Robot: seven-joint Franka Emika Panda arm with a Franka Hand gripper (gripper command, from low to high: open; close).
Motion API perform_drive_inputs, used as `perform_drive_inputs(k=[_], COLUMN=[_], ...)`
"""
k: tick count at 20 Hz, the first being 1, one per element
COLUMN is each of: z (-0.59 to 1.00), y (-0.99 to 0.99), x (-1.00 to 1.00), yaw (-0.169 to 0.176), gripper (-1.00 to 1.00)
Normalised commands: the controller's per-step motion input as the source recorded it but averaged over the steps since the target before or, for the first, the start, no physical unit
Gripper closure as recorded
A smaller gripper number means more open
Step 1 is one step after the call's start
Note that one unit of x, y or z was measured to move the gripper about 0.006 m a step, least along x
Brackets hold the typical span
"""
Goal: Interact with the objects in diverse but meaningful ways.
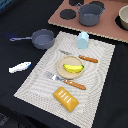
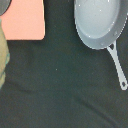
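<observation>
In the exterior view a yellow banana (image 1: 73,67) lies on a round beige plate (image 1: 64,64) in the middle of a striped placemat (image 1: 40,82). A pale blue carton (image 1: 83,40) stands at the mat's far edge. A yellow-orange slab (image 1: 66,98) lies at its near edge. A grey blue-handled saucepan (image 1: 42,38) sits on the dark cloth at the exterior view's left. A white-and-blue tube (image 1: 20,66) lies nearer on the same side. No gripper or arm shows in the exterior view. The wrist view shows none of these objects but the saucepan.
An orange-handled fork (image 1: 65,80) and knife (image 1: 82,57) flank the plate. A large grey two-handled pot (image 1: 90,14) stands on a pink board (image 1: 112,31) at the back. The wrist view shows the grey saucepan on dark cloth beside a pink board corner (image 2: 22,20).
</observation>
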Motion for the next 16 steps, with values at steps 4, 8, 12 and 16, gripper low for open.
perform_drive_inputs(k=[4, 8, 12, 16], z=[-0.16, -0.44, -0.29, -0.31], y=[-0.06, -0.18, -0.42, -0.49], x=[0.01, 0.10, 0.33, 0.59], yaw=[0.000, 0.002, 0.000, 0.000], gripper=[-1.00, -1.00, -1.00, -1.00])
